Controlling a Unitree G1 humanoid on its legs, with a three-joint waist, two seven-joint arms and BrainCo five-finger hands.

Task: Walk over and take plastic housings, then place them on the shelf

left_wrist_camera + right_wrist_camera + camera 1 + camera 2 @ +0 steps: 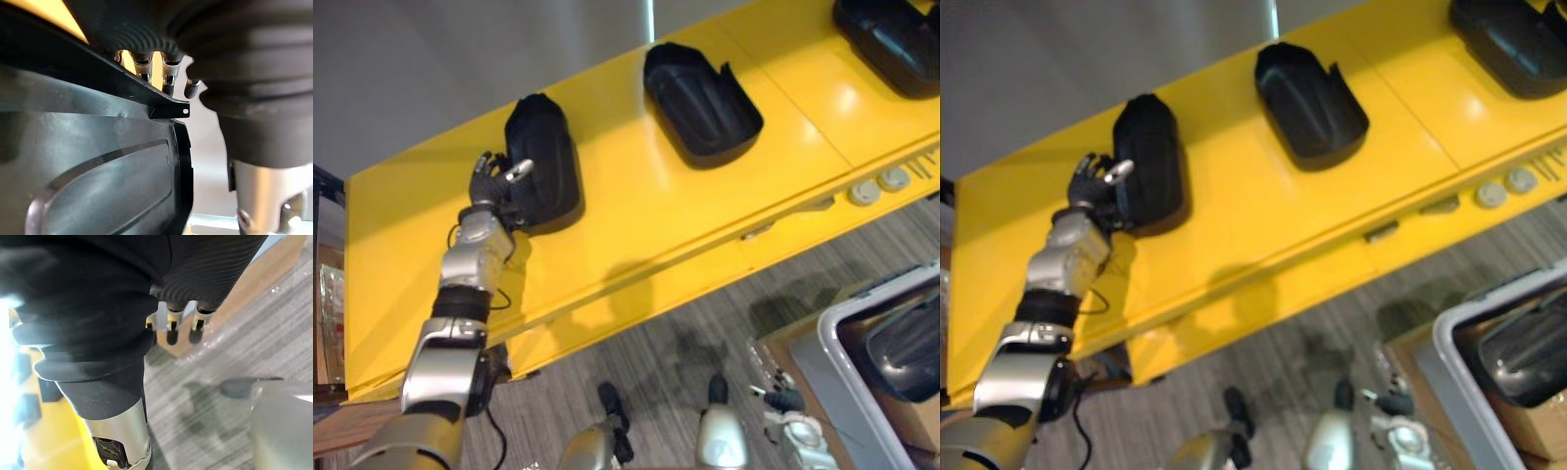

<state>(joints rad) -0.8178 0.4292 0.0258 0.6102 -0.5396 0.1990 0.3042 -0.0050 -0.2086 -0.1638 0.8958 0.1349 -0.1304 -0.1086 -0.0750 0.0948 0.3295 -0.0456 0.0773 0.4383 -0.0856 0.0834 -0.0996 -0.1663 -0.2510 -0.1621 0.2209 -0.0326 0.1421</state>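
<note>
Placing step — the left hand (497, 191) is open at the rim of a black housing (550, 157) that seems to rest on the yellow shelf (636, 211). Next — withdraw without dragging it.

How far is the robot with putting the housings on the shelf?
Done: the middle housing and right housing lie on the yellow shelf. In hand: nothing; the left hand is open beside the left housing, already on the shelf. Left: withdraw the hand, then the housing in the bin.
</note>
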